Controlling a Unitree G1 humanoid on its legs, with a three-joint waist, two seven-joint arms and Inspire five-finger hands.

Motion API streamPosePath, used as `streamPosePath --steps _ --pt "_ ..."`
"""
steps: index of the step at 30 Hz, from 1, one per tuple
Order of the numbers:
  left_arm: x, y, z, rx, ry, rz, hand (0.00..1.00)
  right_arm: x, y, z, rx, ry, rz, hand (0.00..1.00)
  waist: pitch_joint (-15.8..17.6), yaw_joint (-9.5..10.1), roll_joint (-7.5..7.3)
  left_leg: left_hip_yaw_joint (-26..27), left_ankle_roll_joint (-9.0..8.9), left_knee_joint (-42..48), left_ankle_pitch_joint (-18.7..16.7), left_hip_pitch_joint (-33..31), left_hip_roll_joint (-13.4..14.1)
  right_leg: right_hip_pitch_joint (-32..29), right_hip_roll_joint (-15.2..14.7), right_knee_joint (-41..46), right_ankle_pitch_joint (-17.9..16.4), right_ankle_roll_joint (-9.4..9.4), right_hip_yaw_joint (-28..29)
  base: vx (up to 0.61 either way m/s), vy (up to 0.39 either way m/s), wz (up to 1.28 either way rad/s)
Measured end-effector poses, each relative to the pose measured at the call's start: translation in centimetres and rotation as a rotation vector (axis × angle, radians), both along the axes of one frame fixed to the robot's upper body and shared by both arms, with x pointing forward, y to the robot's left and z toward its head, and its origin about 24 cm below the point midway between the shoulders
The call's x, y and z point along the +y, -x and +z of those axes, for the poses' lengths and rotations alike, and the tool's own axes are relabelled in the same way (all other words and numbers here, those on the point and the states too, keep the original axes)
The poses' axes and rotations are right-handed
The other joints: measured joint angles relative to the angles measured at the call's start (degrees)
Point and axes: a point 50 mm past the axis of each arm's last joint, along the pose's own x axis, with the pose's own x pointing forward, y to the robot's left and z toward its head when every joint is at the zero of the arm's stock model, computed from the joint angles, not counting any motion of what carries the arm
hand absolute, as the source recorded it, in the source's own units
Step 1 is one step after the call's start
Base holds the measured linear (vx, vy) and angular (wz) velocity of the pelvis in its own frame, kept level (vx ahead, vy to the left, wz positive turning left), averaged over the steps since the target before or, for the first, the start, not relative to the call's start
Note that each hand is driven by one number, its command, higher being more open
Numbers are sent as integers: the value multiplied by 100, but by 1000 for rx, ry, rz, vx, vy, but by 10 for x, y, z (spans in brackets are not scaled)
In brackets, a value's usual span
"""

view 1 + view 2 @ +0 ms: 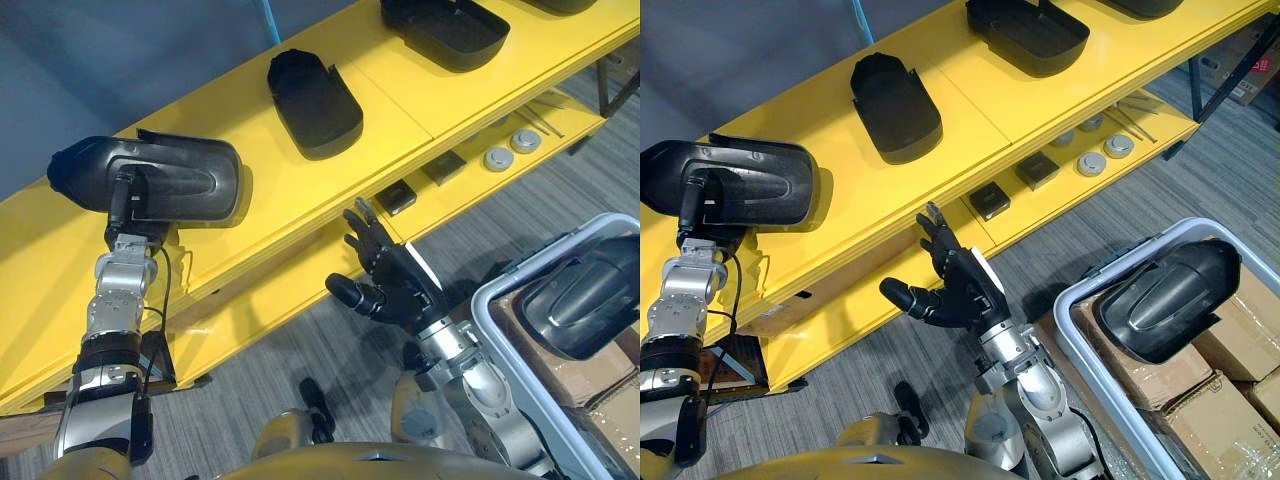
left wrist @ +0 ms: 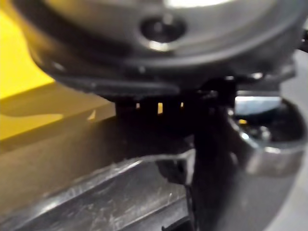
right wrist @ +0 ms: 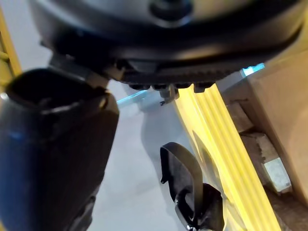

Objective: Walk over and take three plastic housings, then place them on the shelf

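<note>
My left hand (image 1: 122, 200) is curled on a black plastic housing (image 1: 165, 180) and holds it over the left part of the yellow shelf (image 1: 300, 190); I cannot tell whether it touches the top board. Three more black housings (image 1: 315, 100) (image 1: 445, 30) lie further right on the same board. Another housing (image 1: 1170, 300) rests in a grey bin (image 1: 1080, 345) at the lower right. My right hand (image 1: 958, 285) is open and holds nothing, palm facing left in front of the shelf's lower level.
The lower shelf board carries small black square parts (image 1: 398, 197) and round silver discs (image 1: 512, 150). Cardboard boxes (image 1: 1235, 345) fill the bin under the housing. Grey carpet floor (image 1: 300, 340) lies between the shelf and the bin.
</note>
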Motion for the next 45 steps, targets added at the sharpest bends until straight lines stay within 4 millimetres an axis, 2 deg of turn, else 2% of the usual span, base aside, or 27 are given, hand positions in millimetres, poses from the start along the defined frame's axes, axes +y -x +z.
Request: streamPosePath --steps 6,11,15,19,23,26,30,34,38,40,45 --pt "-1 4 -6 15 -17 -19 100 0 1 -1 4 1 0 100 0 -5 8 9 -44 -3 -61 4 5 23 1 -10 -17 -24 0 -12 -2 -1" --pt "0 4 -5 94 -187 -35 100 0 1 -1 6 1 -1 100 -7 -12 20 12 -1 1 -30 20 4 25 1 -8 -12 -17 0 0 0 0" --pt "3 4 -5 158 -243 -18 100 -1 2 -2 13 0 -3 100 -6 -22 19 20 -3 -5 -31 97 4 81 2 -4 -14 -19 -1 0 0 0" --pt "5 -1 0 224 -254 43 100 1 4 -4 25 -6 -12 100 -3 -38 13 10 -8 -16 -36 91 10 113 5 -26 -18 -22 -21 0 0 0" --pt "18 0 3 344 -319 147 100 7 8 -8 55 -21 -14 100 -5 -135 -8 17 -24 -15 -45 88 56 117 53 -42 -19 -30 -22 3 -11 -1" --pt "30 2 9 467 -465 217 100 10 11 -10 70 -34 -16 100 -10 -208 -24 21 -53 -8 -36 107 110 119 121 -54 -27 -52 -29 30 -38 -3" --pt "57 7 30 627 -632 330 100 10 11 -10 71 -35 -17 100 -21 -228 -45 21 -78 -10 -19 135 153 131 196 -50 -30 -75 -27 28 -23 -1" --pt "90 20 70 800 -891 480 100 9 11 -11 68 -40 -19 100 -27 -216 -59 1 -84 -50 -23 263 179 275 226 -97 -50 -106 -58 26 -14 1" --pt "102 21 107 929 -1217 523 100 11 7 -18 74 -33 -13 100 -119 -162 -171 -90 -98 -34 -37 293 188 398 236 -171 -60 -119 -99 1 -1 8" --pt "98 15 107 975 -1299 490 100 10 6 -25 98 -18 -21 100 -216 -109 -218 -143 -103 -30 -43 301 190 476 238 -246 -54 -112 -145 -11 0 12" --pt "92 9 81 1055 -1330 362 100 11 3 -33 125 -18 -31 100 -364 -39 -372 -250 -103 -18 -44 314 195 591 247 -361 -17 -106 -216 1 0 7"
